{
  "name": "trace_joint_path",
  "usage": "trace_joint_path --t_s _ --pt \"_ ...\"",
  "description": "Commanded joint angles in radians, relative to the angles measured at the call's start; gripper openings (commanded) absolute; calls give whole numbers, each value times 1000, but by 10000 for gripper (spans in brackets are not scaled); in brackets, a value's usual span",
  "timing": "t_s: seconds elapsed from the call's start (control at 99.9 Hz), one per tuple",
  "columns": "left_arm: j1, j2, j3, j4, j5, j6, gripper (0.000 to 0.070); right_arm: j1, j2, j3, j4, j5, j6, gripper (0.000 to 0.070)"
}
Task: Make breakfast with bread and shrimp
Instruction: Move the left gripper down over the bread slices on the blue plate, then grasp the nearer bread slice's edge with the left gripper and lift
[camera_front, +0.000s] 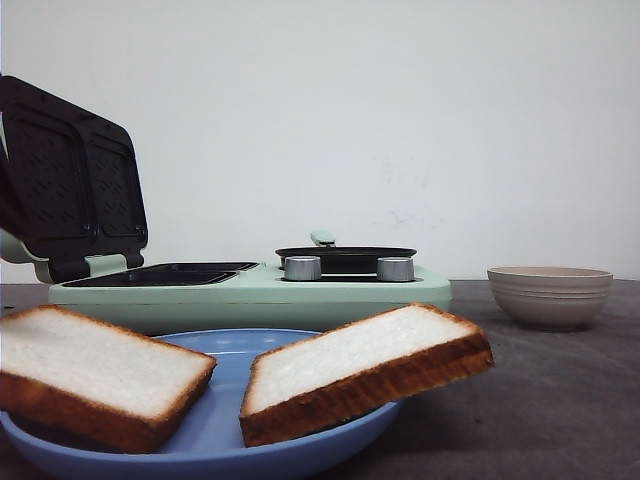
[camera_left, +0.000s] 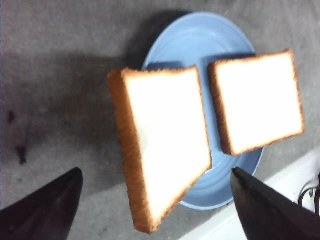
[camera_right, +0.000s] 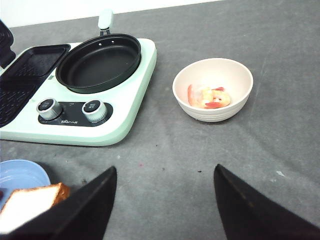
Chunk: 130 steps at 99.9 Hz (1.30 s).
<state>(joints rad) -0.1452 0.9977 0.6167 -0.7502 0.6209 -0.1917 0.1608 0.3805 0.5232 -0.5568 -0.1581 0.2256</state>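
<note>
I count two slices of bread on the blue plate (camera_front: 215, 440) at the near edge of the desk (camera_front: 560, 400). The left slice (camera_front: 95, 375) lies toward the plate's left rim; the right slice (camera_front: 365, 370) leans tilted over the plate's right rim, its outer corner hanging past it above the desk. The two are just apart.

Behind the plate sits the green cooker (camera_front: 250, 290), lid (camera_front: 70, 175) raised on the left, a black pan (camera_right: 99, 61) on its right half, and two silver knobs (camera_right: 72, 109) along its front.

One beige bowl (camera_right: 212, 90) stands well to the right of the cooker, holding the shrimp (camera_right: 210, 97); I cannot count the pieces. Bare desk lies open between bowl, cooker and plate.

My left hand (camera_left: 155, 200) hangs over the plate, fingers spread apart, holding nothing. My right hand (camera_right: 165, 200) is likewise spread wide over open desk.
</note>
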Motion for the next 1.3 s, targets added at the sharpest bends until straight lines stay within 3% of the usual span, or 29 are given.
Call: trace_joint_path --t_s 0.0,0.33,0.51,0.78,0.901,1.011,1.291 --pt "-9 26 14 12 4 24 524 1 3 15 9 -3 10 382" --pt "-39 124 14 19 3 67 521 1 3 15 10 -3 10 382" --pt "-66 172 14 62 62 70 514 1 3 15 10 -3 11 382" --pt "-93 221 14 78 65 70 498 1 3 15 10 -3 11 382" --pt "-106 239 14 82 74 71 422 1 3 15 10 -3 11 382" --pt "-119 253 14 92 80 70 409 0 3 15 10 -3 11 382" --pt "-126 269 14 92 79 71 153 1 3 15 10 -3 11 382"
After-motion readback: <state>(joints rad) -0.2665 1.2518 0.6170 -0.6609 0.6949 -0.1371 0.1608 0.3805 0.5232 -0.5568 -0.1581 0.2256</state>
